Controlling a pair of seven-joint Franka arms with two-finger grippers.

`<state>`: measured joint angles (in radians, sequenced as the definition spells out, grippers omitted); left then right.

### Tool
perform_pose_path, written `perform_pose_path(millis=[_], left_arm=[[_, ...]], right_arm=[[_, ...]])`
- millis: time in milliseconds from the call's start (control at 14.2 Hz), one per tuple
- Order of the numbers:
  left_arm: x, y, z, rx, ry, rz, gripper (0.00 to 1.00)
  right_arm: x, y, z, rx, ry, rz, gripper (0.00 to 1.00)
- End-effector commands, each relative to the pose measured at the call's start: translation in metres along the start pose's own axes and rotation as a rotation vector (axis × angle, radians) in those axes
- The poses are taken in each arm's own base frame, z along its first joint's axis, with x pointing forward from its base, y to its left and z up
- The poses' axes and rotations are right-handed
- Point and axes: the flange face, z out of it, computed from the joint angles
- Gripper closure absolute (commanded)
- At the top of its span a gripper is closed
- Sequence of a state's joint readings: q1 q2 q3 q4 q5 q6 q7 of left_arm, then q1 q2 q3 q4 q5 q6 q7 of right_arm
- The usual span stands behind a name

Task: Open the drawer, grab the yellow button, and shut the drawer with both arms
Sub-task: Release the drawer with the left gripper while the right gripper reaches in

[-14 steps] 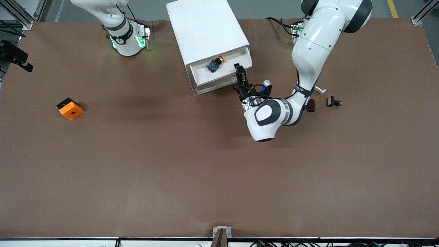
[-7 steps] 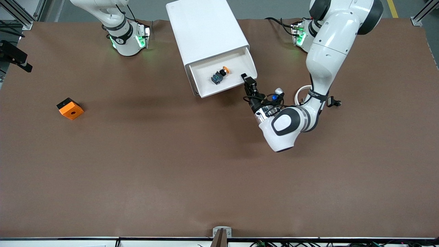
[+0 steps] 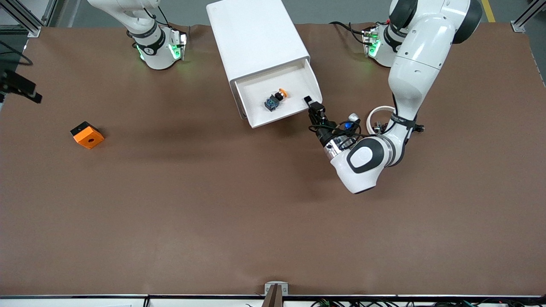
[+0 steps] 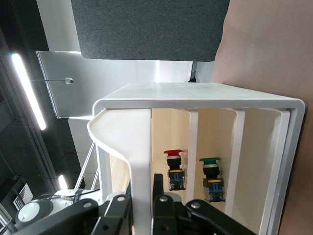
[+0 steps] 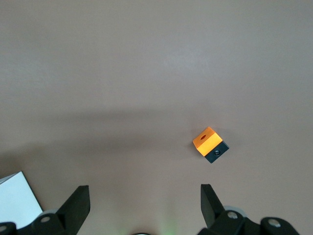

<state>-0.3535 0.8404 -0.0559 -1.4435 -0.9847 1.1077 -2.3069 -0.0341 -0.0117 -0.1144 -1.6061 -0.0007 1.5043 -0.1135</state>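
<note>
The white cabinet (image 3: pixel 256 38) stands at the back middle of the table. Its top drawer (image 3: pixel 294 111) is pulled out toward the front camera. The button (image 3: pixel 275 99), with its orange cap, lies in the drawer. My left gripper (image 3: pixel 313 106) is shut on the drawer's front wall at the corner toward the left arm's end. In the left wrist view my left gripper (image 4: pixel 142 198) has a finger on each side of that wall (image 4: pixel 139 161). My right gripper (image 5: pixel 145 208) is open and empty, high over the table; that arm is coming down.
An orange block with a black hole (image 3: pixel 87 135) (image 5: pixel 210 144) lies toward the right arm's end. A white ring (image 3: pixel 381 115) and a black clip (image 3: pixel 419 127) lie beside the left arm. Red-capped (image 4: pixel 175 166) and green-capped (image 4: pixel 211 174) buttons show in lower compartments.
My left gripper has drawn the drawer farther out toward the front camera, and the button has come along in it. The left arm's elbow has swung away from the cabinet.
</note>
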Motion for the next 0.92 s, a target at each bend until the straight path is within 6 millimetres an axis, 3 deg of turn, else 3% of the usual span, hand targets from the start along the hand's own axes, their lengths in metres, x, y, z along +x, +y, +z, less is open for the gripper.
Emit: perform_pose_path(millis=[0,282,493,634,846], left_arm=[[-0.003,-0.003,-0.004,-0.012,-0.018,0.029,0.02],[-0.007,-0.018,-0.019,-0.059,-0.023,0.111,0.00],[-0.019,-0.043,-0.035,-0.129,-0.036,0.314,0.00],[-0.018,-0.048,-0.042,-0.160,-0.018,0.436,0.00],[-0.003,-0.053,-0.074,-0.245,-0.002,0.623,0.00]], right_arm=[[0.029,0.003,0.019,-0.018,-0.024,-0.022,0.00],[0.047,0.016,0.038,-0.035,-0.009,-0.010,0.00],[0.048,0.005,0.040,-0.024,-0.013,0.040,0.00],[0.049,-0.019,0.042,-0.006,-0.020,0.268,0.00],[0.049,-0.071,0.047,0.042,-0.046,0.439,0.00]])
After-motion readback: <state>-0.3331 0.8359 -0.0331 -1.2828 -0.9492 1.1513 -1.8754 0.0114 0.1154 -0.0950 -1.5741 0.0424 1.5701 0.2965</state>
